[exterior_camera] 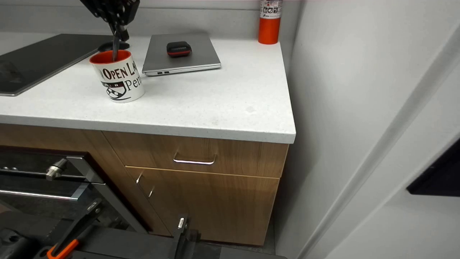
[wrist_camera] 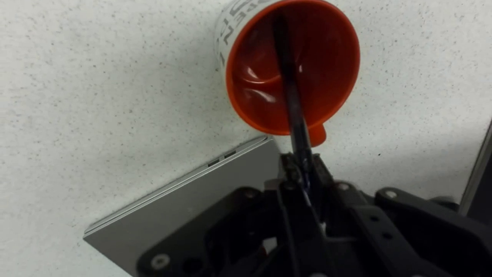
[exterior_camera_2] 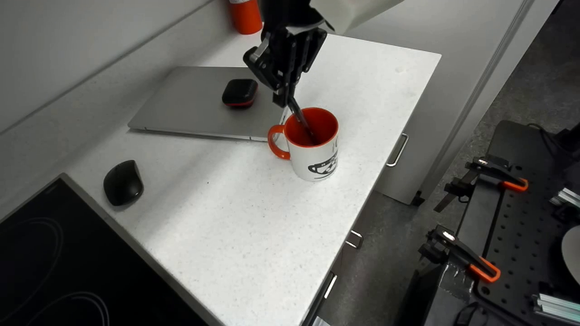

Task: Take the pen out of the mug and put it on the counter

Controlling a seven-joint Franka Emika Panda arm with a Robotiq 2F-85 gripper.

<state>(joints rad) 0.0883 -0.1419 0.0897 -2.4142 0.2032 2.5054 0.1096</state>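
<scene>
1. The white, faintly speckled counter [exterior_camera_2: 253,235] ran along a pale wall [exterior_camera: 222,23] at its back edge, brown wooden cabinets [exterior_camera: 208,201] beneath its front edge.
2. A black cooktop [exterior_camera_2: 68,262] lay well apart from the counter's end edge.
3. A closed grey laptop [exterior_camera_2: 190,99] lay near the back edge, between the cooktop and the end edge.
4. The black gripper [wrist_camera: 303,165] hung above the mug [exterior_camera: 120,84] with its fingertips pinched around the upper part of the pen [wrist_camera: 291,88].
5. A red-and-white bottle [exterior_camera: 269,31] stood in the corner of the back and end edges, its top out of view.
6. The mug, white with red rim and inside, stood upright nearer the front edge, close to a laptop corner, its handle turned toward the back edge.
7. A black mouse [exterior_camera_2: 123,183] lay near the back edge, between the cooktop and the laptop.
8. A small black case [exterior_camera: 178,49] with a red band lay on the laptop.
9. The thin dark pen leaned, its lower part inside the mug; whether it touched the bottom could not be told.
</scene>
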